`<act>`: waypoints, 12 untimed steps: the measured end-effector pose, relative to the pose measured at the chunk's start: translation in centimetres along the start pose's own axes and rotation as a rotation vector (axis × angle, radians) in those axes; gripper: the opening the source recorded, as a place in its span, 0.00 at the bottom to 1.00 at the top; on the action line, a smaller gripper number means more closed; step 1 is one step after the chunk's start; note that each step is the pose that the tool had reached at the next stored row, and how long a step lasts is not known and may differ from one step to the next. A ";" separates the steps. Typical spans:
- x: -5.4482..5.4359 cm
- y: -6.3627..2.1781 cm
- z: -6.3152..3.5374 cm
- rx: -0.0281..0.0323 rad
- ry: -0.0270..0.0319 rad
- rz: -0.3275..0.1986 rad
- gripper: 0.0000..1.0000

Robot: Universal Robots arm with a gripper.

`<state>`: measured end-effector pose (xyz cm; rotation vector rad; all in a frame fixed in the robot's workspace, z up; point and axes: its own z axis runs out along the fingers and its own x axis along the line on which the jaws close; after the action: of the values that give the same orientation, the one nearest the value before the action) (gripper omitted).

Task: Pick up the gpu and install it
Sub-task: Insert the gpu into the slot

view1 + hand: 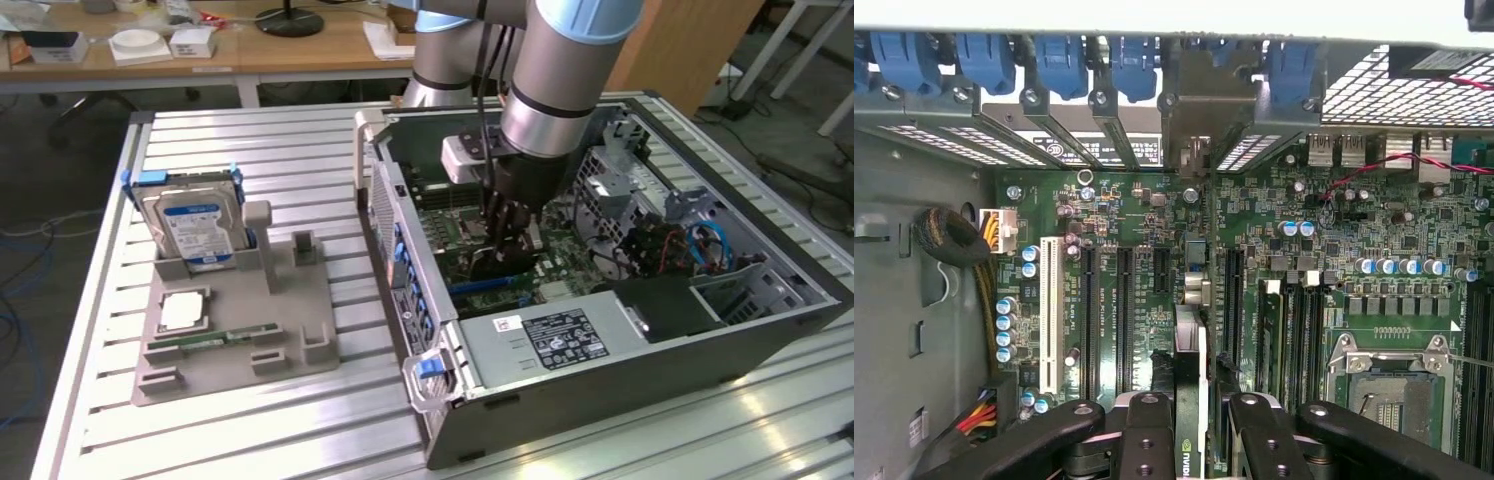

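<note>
The gpu (1189, 400) is a thin black card seen edge-on in the wrist view, with a green logo near my fingers. My gripper (1194, 440) is shut on it, one black finger (1147, 435) on each side. The card stands on edge over the green motherboard (1144, 220), in line with an expansion slot. Its far end (1194, 150) stops short of the case's rear slot openings. Whether it is seated in the slot I cannot tell. In the exterior view my gripper (505, 255) reaches down into the open computer case (747, 330) with the dark gpu (487, 268) below it.
A grey fixture (300, 310) on the exterior view's left holds a blue-labelled hard drive (194, 225), a processor chip (180, 310) and a green memory stick (214, 340). Inside the case are a power supply (554, 340), cables (694, 245), blue slot latches (1064, 65) and an empty processor socket (1389, 385).
</note>
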<state>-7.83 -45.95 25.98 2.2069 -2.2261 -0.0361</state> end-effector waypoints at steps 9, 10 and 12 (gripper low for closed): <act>-0.2 0.00 0.07 0.0000 -0.0005 0.000 0.26; -0.2 0.00 0.07 0.0000 -0.0005 0.000 0.26; -0.2 0.00 0.07 0.0000 -0.0006 0.000 0.26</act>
<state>-7.84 -45.77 25.91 2.2071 -2.2265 -0.0367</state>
